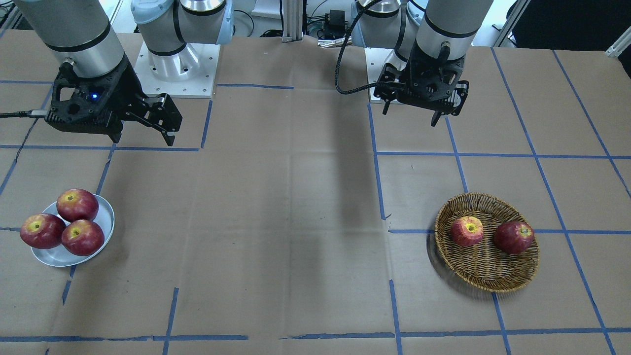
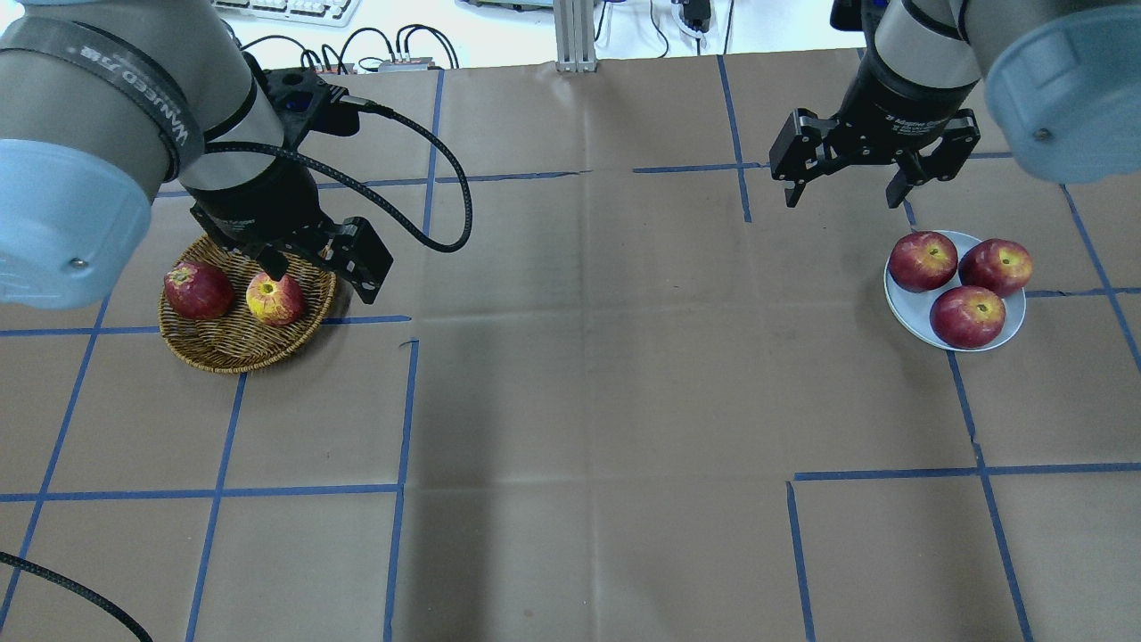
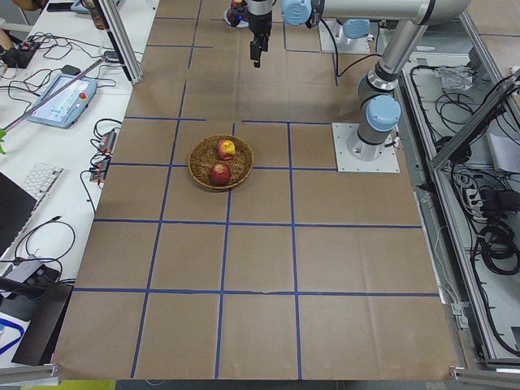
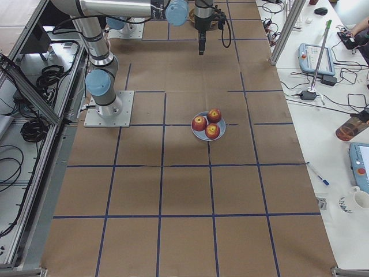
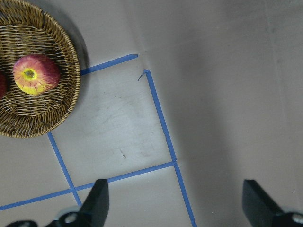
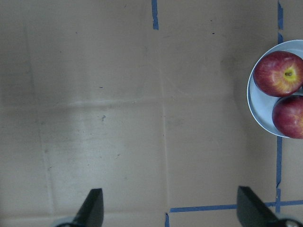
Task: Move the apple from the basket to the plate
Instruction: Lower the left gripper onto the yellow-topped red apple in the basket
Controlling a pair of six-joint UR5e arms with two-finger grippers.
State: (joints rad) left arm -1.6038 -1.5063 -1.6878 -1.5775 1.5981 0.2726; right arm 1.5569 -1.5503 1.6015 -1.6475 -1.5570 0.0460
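The streaky pinkish-red apple [image 1: 467, 230] with a yellow stem patch lies in the wicker basket [image 1: 483, 271], beside a darker red apple [image 1: 514, 237]. It also shows in the overhead view [image 2: 275, 299] and the left wrist view [image 5: 35, 74]. My left gripper [image 2: 321, 276] is open and empty, held high over the table beside the basket. The pale grey-blue plate [image 1: 59, 254] holds three dark red apples [image 2: 923, 261]. My right gripper [image 2: 842, 198] is open and empty, above the table beside the plate [image 2: 909, 308].
Brown paper with blue tape lines covers the table [image 2: 588, 401]. A black cable [image 2: 446, 196] loops from my left wrist over the table. The two arm bases [image 1: 172, 64] stand at the robot's edge. Operator desks with pendants stand along the table's side opposite the arm bases.
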